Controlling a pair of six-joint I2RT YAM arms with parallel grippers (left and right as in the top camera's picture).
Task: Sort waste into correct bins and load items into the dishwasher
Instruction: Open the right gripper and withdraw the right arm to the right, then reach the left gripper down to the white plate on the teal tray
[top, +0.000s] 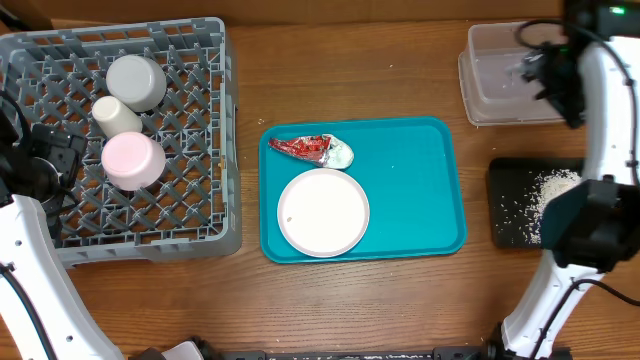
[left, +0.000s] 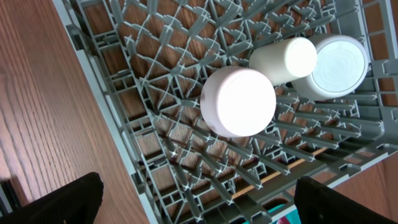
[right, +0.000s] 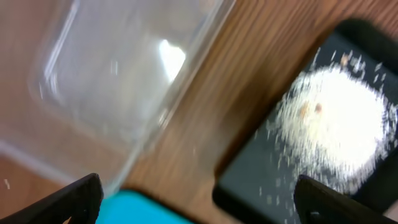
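The grey dish rack (top: 215, 150) at the left holds an upturned white bowl (top: 137, 80), a white cup (top: 115, 115) on its side and an upturned pinkish bowl (top: 133, 160). All three show in the left wrist view: the pinkish bowl (left: 238, 101), the cup (left: 283, 59) and the white bowl (left: 336, 65). My left gripper (left: 199, 205) is open and empty over the rack's left wall (left: 112, 124). A red wrapper (top: 303, 147) with a napkin wad (top: 341, 153) and a white plate (top: 323, 212) lie on the teal tray (top: 420, 190). My right gripper (right: 199, 202) is open and empty, above the gap between the clear tub (right: 112, 81) and the black tray (right: 273, 180) of rice (right: 339, 124).
The clear tub (top: 500, 90) sits at the back right. The black tray (top: 510, 215) with the rice pile (top: 555, 187) is in front of it. My right arm (top: 600, 150) crosses over both. A corner of the teal tray (right: 149, 208) shows in the right wrist view.
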